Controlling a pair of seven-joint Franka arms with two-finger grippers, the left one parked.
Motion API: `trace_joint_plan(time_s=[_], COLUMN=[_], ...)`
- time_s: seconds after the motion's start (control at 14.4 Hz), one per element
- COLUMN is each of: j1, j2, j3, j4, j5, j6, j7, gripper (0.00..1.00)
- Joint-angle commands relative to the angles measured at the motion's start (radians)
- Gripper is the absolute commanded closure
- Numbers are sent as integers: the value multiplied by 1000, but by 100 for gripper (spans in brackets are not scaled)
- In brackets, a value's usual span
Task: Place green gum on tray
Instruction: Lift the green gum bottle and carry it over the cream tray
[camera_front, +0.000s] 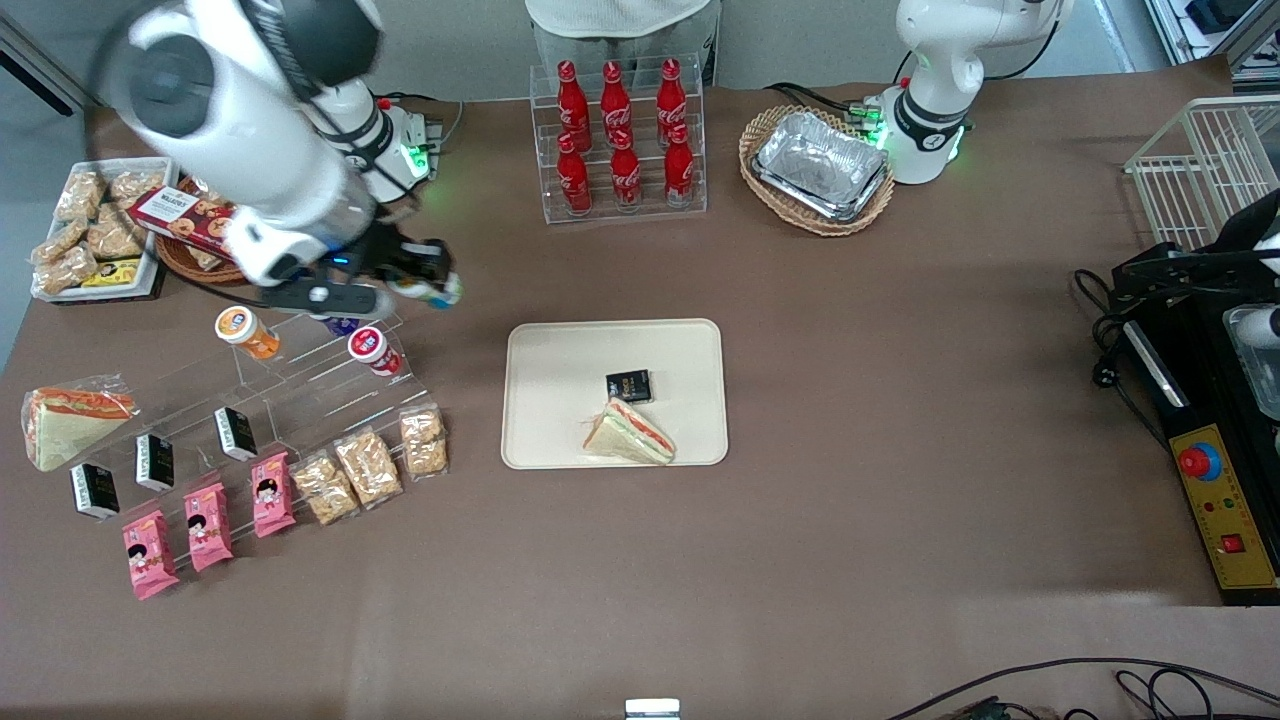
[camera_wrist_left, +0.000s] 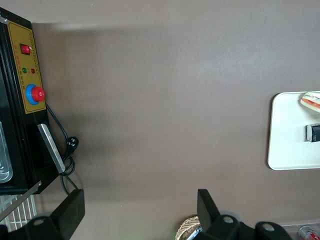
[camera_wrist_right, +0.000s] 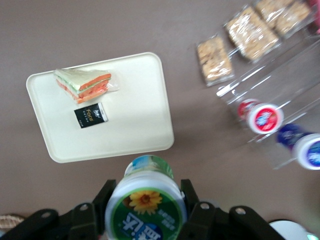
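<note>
Green-ringed white-lidded green gum (camera_wrist_right: 146, 205); cream tray (camera_front: 560, 400); brown table (camera_front: 900, 400).

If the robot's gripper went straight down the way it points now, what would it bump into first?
The gripper holds the green-ringed white-lidded gum bottle above bare brown table, just beside the cream-beige plastic tray. Going straight down, the bottle would probably meet the table first, though depth is hard to judge.

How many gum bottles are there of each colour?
Green: 1, the green gum, held in the gripper above the table, not yet over the tray
Orange: 1, the orange bottle
Red: 1, the red-lidded bottle
Blue: 1, the blue bottle
Total: 4
</note>
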Motion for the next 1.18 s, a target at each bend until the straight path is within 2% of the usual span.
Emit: trace_joint_plan(time_s=[0.0, 0.14, 0.28, 0.42, 0.9, 1.11], j1=[76, 110, 127, 141, 192, 192], j2=[-17, -13, 9, 46, 227, 257], j3=[-9, -11, -9, -9, -11, -11], j4=[-246, -364, -470, -535, -544, -544], j5=[23, 21, -21, -37, -38, -40], j6=[267, 438, 584, 702, 917, 945], j7=[113, 140, 142, 162, 228, 230], gripper=[77, 77, 77, 77, 77, 77])
